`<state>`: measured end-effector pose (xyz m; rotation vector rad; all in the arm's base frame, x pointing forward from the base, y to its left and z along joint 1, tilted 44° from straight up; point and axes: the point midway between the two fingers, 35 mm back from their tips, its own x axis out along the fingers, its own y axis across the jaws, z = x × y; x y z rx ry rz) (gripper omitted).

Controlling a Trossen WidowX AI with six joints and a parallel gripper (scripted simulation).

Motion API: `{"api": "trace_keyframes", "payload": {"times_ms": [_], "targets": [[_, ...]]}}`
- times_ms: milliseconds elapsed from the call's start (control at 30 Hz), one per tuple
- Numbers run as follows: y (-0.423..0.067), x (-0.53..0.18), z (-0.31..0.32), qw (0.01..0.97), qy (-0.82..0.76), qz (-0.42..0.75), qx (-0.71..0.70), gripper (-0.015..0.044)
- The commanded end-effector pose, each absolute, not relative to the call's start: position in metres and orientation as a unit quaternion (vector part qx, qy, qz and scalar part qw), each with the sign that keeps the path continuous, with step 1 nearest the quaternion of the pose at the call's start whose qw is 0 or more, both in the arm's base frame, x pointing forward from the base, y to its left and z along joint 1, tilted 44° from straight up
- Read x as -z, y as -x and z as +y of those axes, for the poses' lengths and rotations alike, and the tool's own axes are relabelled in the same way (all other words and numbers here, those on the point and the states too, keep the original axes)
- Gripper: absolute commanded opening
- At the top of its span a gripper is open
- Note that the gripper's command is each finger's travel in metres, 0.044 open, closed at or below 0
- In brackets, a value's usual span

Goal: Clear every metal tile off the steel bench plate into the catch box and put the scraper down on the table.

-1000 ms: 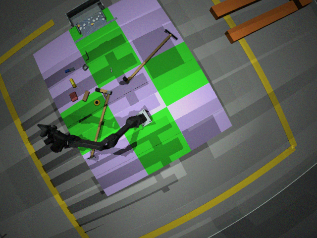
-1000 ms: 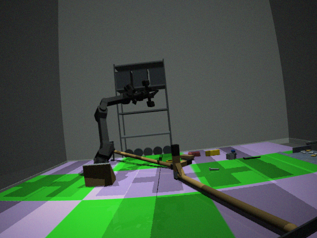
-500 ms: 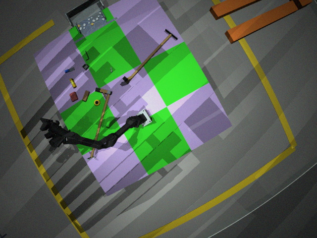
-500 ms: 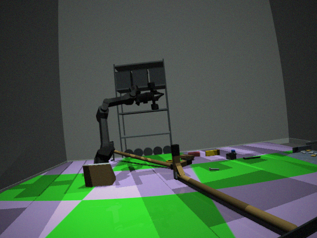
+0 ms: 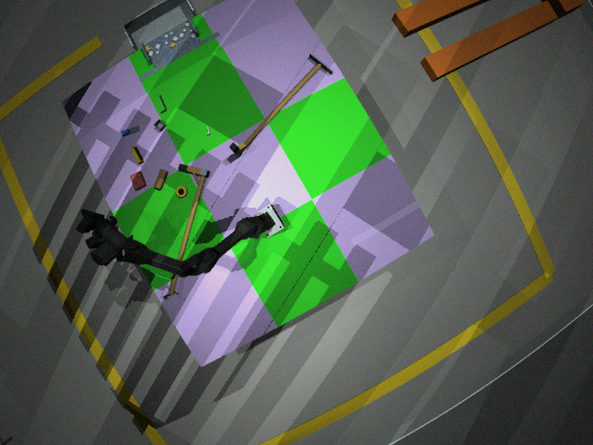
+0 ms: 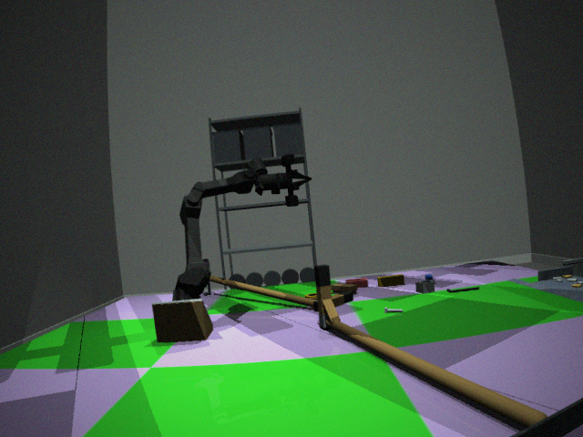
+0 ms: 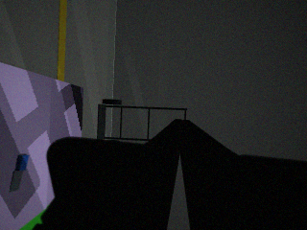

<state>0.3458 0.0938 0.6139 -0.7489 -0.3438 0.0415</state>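
Observation:
My gripper is shut and empty, raised high above the left side of the table. A long wooden-handled scraper lies on the table, its wide dark blade toward the upper right in the top view and its block grip near the middle. A second long-handled tool lies beneath the arm; its small head is hard to make out. Several small white and orange metal tiles lie on the steel plate by the catch box. The plate is partly cut off in the exterior view.
A red block, brown block, yellow block, yellow ring, blue-and-grey piece, grey nut, bolt and hex key lie left of the scraper. Orange beams stand beyond the table.

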Motion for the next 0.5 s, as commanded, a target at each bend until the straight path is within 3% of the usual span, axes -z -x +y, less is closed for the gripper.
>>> {"api": "trace_keyframes", "payload": {"times_ms": [0,467], "targets": [[-0.357,-0.6,0.094,0.917,0.369,-0.147,-0.031,0.0],[-0.383,-0.566,0.088,0.917,0.385,-0.092,-0.056,0.0]]}}
